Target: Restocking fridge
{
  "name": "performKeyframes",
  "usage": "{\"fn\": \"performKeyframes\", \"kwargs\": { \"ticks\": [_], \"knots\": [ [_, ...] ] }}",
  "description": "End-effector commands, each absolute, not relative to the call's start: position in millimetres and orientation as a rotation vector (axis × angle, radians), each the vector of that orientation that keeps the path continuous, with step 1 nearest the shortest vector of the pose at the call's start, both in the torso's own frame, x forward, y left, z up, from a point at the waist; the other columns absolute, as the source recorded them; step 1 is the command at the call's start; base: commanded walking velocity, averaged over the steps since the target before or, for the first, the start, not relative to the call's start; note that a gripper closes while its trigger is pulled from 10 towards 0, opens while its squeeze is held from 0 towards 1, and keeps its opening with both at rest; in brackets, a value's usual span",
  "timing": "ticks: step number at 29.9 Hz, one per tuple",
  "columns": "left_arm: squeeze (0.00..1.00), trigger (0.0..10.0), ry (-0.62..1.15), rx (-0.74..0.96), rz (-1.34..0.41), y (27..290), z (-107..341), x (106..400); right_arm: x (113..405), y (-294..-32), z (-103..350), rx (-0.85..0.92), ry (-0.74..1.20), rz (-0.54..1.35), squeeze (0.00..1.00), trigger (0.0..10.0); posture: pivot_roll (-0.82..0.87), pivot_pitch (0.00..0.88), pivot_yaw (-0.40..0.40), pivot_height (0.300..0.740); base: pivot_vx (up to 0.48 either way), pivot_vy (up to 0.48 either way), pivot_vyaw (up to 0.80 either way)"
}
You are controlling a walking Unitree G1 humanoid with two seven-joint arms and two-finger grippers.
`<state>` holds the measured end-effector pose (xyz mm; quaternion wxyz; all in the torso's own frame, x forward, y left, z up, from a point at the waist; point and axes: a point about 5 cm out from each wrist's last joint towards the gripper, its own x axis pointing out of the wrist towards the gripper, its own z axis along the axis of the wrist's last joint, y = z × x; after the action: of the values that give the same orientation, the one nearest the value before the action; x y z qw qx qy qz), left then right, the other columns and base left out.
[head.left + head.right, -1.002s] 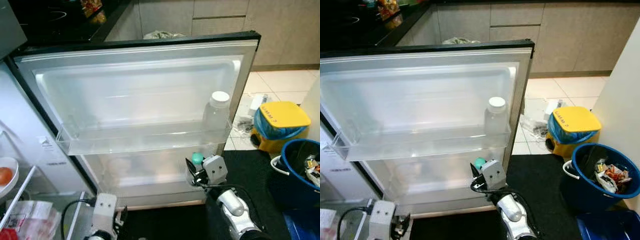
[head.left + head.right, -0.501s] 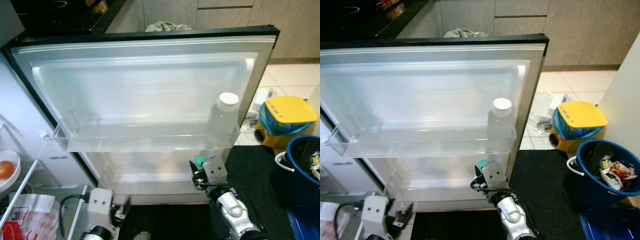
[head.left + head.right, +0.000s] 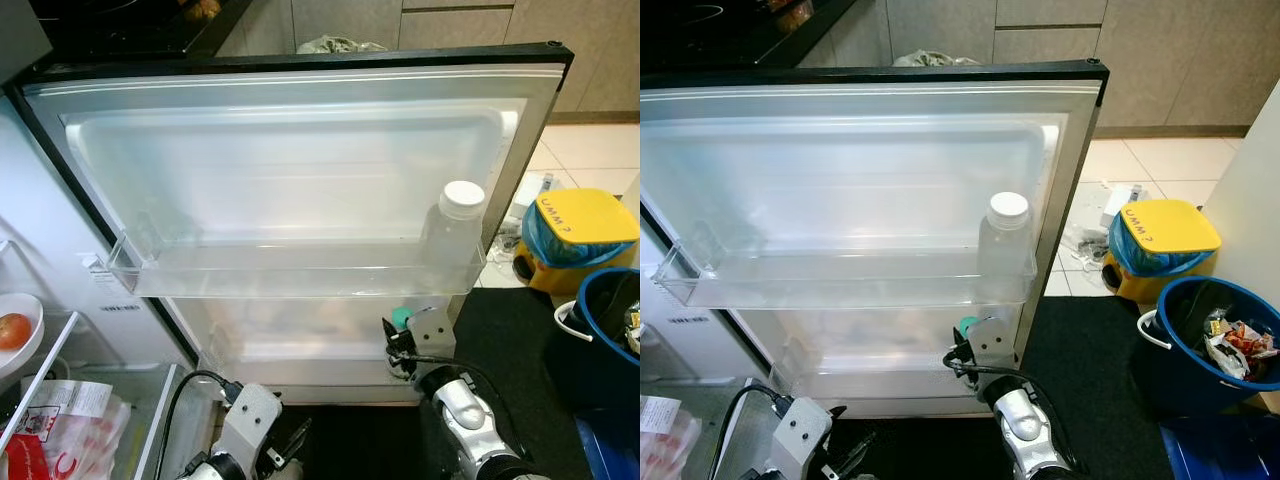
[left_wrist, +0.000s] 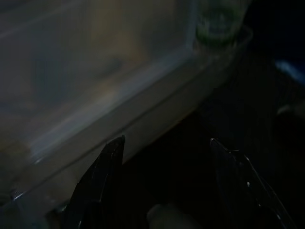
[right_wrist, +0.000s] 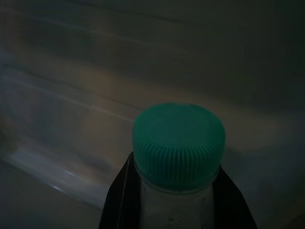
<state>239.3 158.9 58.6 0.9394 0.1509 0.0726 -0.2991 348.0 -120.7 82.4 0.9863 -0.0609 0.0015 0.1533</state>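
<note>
My right gripper (image 5: 174, 200) was low down by the open fridge door (image 3: 290, 170). Its two black fingers (image 5: 116, 200) were squeezed on the neck of a bottle with a green cap (image 5: 178, 143). That bottle sat at the right end of the bottom door shelf (image 3: 890, 375), under the shelf above. My left gripper (image 4: 162, 191) hung low near the floor, its fingers spread apart, holding nothing. It pointed at the bottom shelf from the side.

Higher up, the top door shelf (image 3: 290, 280) held a see-through bottle with a white cap (image 3: 452, 240), standing straight at its right end. To my left was a bowl (image 3: 20, 330) with something round and orange in it, and a bag (image 3: 60, 430) below it. On the floor to my right stood a blue bucket (image 3: 1200, 345) full of trash. Farther back was a yellow bin (image 3: 1160, 250), with some litter (image 3: 1090, 230) on the tiles and gray cabinets (image 3: 1140, 60) behind.
</note>
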Motion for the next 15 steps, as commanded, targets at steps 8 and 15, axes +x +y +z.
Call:
{"fn": "performKeyframes", "kwargs": {
  "ticks": [8, 15],
  "knots": [
    [0.00, 10.0, 0.190, 0.392, -0.593, 168.7, 53.8, 240.0, 347.4, -124.0, 78.1, -0.054, 0.038, 0.289, 0.00, 10.0, 0.20, 0.306, 0.034, 0.585, 0.000, 0.000, 0.00],
    [0.00, 10.0, 0.192, 0.395, -0.591, 168.8, 54.0, 242.4, 350.3, -129.3, 80.9, 0.020, 0.043, 0.274, 0.83, 10.0, 0.19, 0.300, 0.037, 0.585, 0.000, 0.000, 0.00]
  ]
}}
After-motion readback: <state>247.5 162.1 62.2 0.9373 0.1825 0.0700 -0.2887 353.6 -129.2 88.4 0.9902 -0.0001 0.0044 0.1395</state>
